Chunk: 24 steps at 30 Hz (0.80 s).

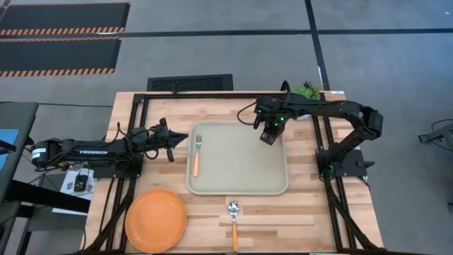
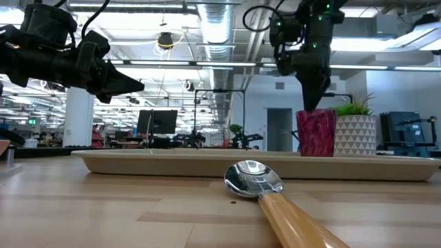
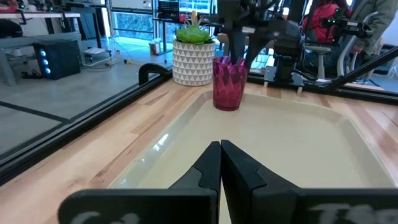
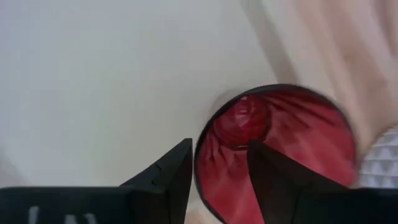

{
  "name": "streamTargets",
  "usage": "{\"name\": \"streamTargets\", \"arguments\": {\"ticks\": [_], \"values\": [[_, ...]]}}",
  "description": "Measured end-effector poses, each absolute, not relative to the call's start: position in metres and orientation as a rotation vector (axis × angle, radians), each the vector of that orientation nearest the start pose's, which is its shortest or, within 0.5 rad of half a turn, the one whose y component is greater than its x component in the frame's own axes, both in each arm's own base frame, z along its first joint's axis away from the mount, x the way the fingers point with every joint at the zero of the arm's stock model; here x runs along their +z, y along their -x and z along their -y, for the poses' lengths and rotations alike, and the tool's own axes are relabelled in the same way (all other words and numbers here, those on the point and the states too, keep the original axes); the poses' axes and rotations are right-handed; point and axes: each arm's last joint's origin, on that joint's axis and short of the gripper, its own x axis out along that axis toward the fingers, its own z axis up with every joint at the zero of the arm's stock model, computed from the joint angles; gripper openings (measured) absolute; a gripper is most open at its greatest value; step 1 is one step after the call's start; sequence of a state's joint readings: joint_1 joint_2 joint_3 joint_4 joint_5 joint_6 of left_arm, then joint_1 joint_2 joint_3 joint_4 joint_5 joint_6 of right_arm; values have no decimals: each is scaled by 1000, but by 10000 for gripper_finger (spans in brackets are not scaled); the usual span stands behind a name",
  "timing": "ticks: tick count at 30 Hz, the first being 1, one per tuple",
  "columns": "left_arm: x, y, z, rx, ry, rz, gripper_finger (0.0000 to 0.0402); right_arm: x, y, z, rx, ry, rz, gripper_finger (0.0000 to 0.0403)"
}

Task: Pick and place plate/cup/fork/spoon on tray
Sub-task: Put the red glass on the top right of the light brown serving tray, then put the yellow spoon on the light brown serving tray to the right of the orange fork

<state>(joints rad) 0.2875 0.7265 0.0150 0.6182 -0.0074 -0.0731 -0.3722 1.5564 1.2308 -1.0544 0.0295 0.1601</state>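
Note:
The dark red ribbed cup (image 2: 316, 132) stands upright on its base in the beige tray's (image 1: 241, 185) far right corner. It also shows in the left wrist view (image 3: 228, 84). My right gripper (image 4: 221, 165) is over it, pointing down and open, with one finger inside the cup and one outside. The fork (image 1: 197, 154) lies on the tray's left side. The orange plate (image 1: 156, 219) and the spoon (image 1: 233, 223) lie on the table near its front edge. My left gripper (image 1: 173, 144) is shut and empty, held above the table just left of the tray. My right gripper comes at the cup from above, astride its wall at the rim (image 4: 198, 163). One finger (image 4: 174, 174) is just outside the rim and the other (image 4: 273, 180) is inside, well apart from the wall. Whether the outer finger touches the rim, I cannot tell.
A white pot with a green plant (image 2: 355, 134) stands just behind the tray's far right corner, close to the cup. The middle and right of the tray are bare. Dark frame rails run along the table's left and right sides.

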Motion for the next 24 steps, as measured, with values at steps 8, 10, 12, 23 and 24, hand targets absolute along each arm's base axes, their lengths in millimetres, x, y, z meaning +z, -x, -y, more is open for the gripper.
{"name": "streamTargets", "arguments": {"ticks": [8,10,12,23,24], "values": [[155,-138,-41,298,85,-82,0,287,-264,94,-443,-315,-1240,163],[155,-138,-41,298,85,-82,0,291,-263,86,-439,-327,-1221,149],[155,-138,-41,298,85,-82,0,294,-264,74,-438,-350,-1203,130],[149,-138,-38,284,164,-136,0,283,-289,-38,-369,-434,-1098,26],[149,-138,-37,274,172,-140,0,282,-291,-50,-370,-450,-1081,21]]}}
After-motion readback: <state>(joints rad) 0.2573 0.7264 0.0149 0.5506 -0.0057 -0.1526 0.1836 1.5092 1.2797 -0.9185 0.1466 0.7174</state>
